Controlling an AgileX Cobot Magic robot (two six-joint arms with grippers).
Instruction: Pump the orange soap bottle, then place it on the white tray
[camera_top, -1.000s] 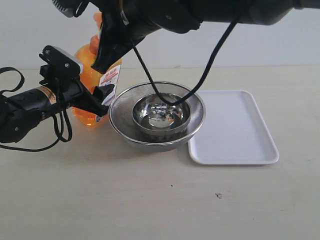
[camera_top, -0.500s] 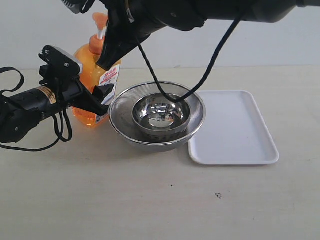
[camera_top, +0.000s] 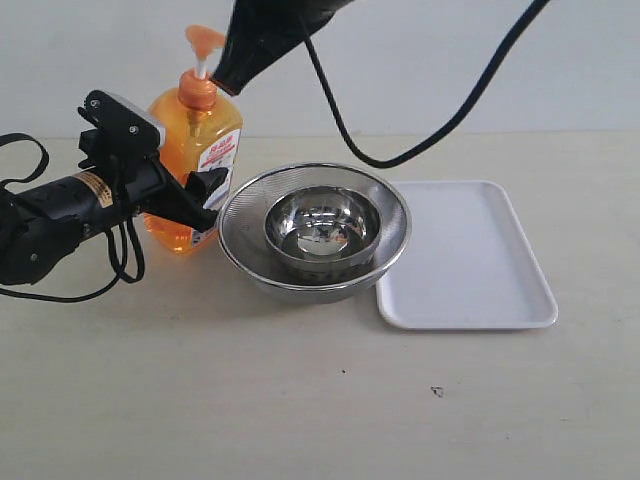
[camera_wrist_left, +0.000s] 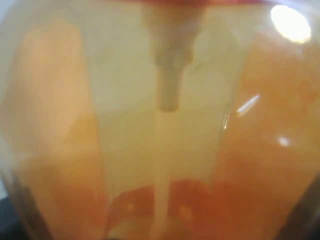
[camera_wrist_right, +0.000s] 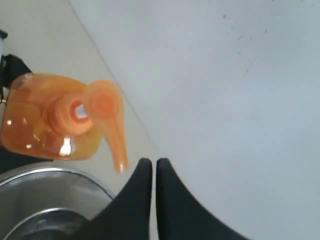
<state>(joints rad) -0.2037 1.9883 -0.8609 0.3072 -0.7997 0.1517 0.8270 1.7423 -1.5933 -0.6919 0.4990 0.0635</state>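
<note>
The orange soap bottle (camera_top: 195, 150) stands upright at the left of the steel bowls, its orange pump head (camera_top: 204, 40) raised on its white stem. My left gripper (camera_top: 195, 205) is shut on the bottle's lower body. The left wrist view is filled by the bottle (camera_wrist_left: 160, 125) and its inner tube. My right gripper (camera_top: 228, 80) hangs shut and empty just beside the pump head, apart from it; in the right wrist view its fingertips (camera_wrist_right: 154, 162) sit next to the pump spout (camera_wrist_right: 116, 145). The white tray (camera_top: 470, 255) lies flat and empty at the right.
A round steel mesh bowl (camera_top: 250, 195) with a smaller steel bowl (camera_top: 322, 230) inside it sits between the bottle and the tray, touching the tray's left edge. A black cable (camera_top: 400, 155) from the right arm droops near the bowls. A pale wall stands behind the table.
My right arm has risen up and away from the pump head, which is still up. The bottle and left gripper have stayed put.
</note>
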